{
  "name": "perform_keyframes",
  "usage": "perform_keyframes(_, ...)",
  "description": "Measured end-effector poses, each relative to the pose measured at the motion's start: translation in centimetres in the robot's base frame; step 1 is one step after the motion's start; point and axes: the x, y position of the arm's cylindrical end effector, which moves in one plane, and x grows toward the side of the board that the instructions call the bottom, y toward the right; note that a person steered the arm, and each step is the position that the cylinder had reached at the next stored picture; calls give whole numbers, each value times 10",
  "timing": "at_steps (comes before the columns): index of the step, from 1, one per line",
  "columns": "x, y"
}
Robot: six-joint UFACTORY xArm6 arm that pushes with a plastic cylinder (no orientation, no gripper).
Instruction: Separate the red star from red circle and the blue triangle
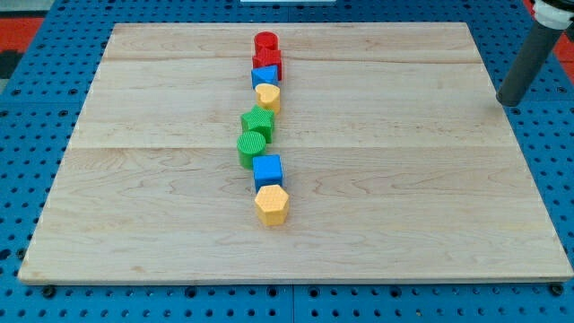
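The red circle (265, 42) stands at the top of a line of blocks near the board's middle top. The red star (268, 62) touches it just below. The blue triangle (263, 77) sits right under the star, touching it. My tip (509, 101) is at the view's right, beyond the board's right edge, far from all the blocks.
Below the blue triangle the line goes on: a yellow block (268, 96), a green star (257, 122), a green circle (252, 147), a blue cube (267, 170) and a yellow hexagon (271, 205). The wooden board (134, 179) lies on a blue pegboard (27, 99).
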Motion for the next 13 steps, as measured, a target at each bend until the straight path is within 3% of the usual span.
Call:
perform_keyframes(2,0,0)
perform_keyframes(5,5,-63)
perform_keyframes(9,-1,-85)
perform_keyframes(13,-58,-289)
